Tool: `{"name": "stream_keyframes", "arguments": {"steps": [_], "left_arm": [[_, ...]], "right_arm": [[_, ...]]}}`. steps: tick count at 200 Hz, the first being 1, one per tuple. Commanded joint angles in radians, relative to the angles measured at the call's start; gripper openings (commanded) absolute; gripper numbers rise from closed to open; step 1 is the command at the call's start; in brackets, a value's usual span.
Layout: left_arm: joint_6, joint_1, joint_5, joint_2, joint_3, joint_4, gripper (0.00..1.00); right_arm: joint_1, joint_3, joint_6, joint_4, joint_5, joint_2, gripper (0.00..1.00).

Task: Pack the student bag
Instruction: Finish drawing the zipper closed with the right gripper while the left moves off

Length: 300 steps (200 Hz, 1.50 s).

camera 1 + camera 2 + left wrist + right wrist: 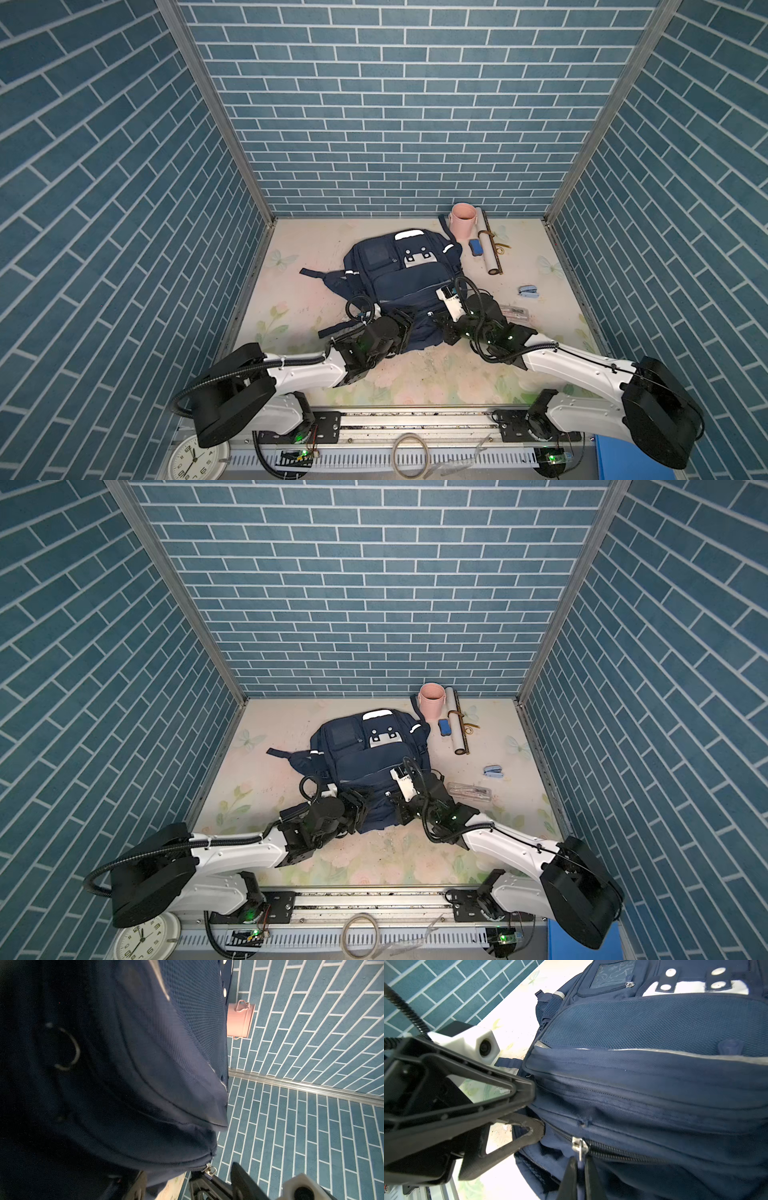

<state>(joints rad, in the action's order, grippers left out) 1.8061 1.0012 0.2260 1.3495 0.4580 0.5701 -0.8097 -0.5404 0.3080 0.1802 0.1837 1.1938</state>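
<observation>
because nothing can go in until a compartment is unzipped, the right gripper (580, 1160) is clamped tight on the metal zipper pull (579, 1147) at the near end of the student bag (409, 286), which lies flat, front up, in the middle of the table (415, 374) in both top views; the left gripper (536, 1108) has its jaws spread wide, both tips against the bag's near left side, probably to brace the soft fabric against the zip's drag; no fabric looks pinched between them; both arms reach low from the near rail (415, 419), elbows out, forearms converging on the bag's near edge, wrists turned toward each other; a pink cup (463, 220) stands near the bag's far right corner, not packed yet.
</observation>
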Motion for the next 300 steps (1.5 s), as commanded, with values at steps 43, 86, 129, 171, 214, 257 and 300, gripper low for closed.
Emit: {"name": "stream_keyframes", "arguments": {"steps": [43, 86, 129, 171, 214, 257, 300], "left_arm": [[-0.011, -0.046, 0.057, 0.067, 0.045, -0.070, 0.62], [-0.034, -0.076, -0.013, 0.157, 0.033, 0.060, 0.07], [-0.216, -0.119, -0.080, 0.068, 0.084, -0.193, 0.00], [-0.334, -0.220, -0.240, -0.091, 0.003, -0.261, 0.00], [-0.526, -0.373, -0.399, -0.241, 0.019, -0.478, 0.00], [-0.774, -0.635, -0.573, -0.304, 0.092, -0.690, 0.00], [-0.990, -0.868, -0.671, -0.218, 0.209, -0.809, 0.00]], "right_arm": [[-0.008, 0.013, -0.041, 0.068, 0.002, -0.015, 0.00], [-0.035, -0.005, -0.070, 0.045, -0.029, 0.024, 0.00], [-0.037, 0.005, -0.071, 0.042, -0.150, -0.010, 0.00], [0.043, 0.026, -0.089, 0.035, -0.179, -0.047, 0.00], [0.184, 0.021, -0.138, 0.048, -0.091, -0.037, 0.00], [0.269, -0.014, -0.187, 0.022, -0.039, 0.018, 0.00], [0.238, -0.008, -0.197, 0.124, 0.161, 0.059, 0.00]]}}
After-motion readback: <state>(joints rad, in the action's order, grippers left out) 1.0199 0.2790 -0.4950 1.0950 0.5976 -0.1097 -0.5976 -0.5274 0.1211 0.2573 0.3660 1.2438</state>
